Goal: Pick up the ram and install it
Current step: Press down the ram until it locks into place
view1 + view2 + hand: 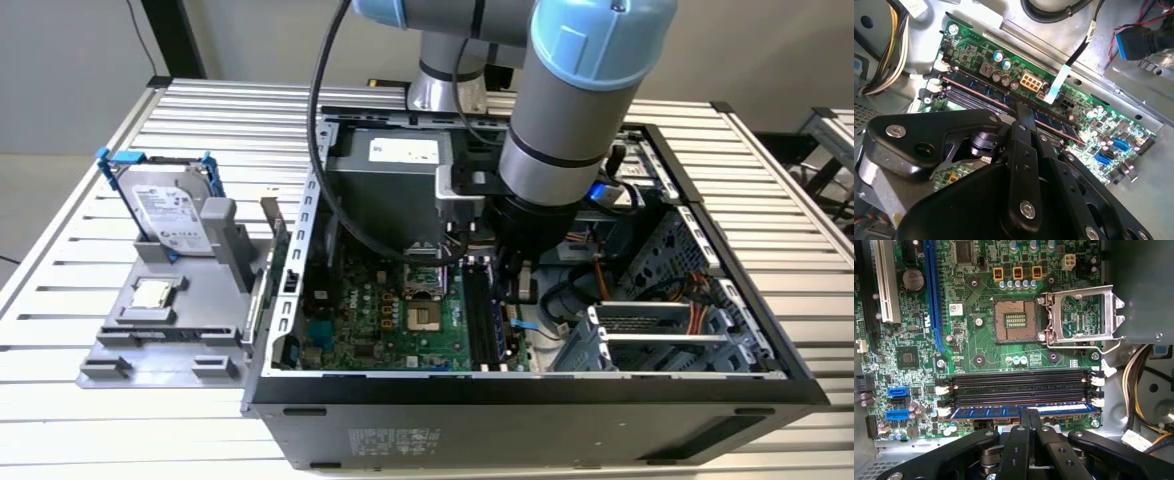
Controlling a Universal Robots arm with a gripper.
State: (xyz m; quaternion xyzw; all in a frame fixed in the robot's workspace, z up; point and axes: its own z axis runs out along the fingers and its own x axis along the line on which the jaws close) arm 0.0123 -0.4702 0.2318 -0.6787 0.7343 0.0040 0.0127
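Gripper point(1028, 416) down inside the open computer case point(534, 385), fingers closed on the ram point(1019, 411). It sits lengthwise in the outermost slot (clips alongside), so pressing seats it.

Slatted metal table point(120, 390) under an open computer case point(534, 420) and a grey parts fixture point(160, 350) beside it.
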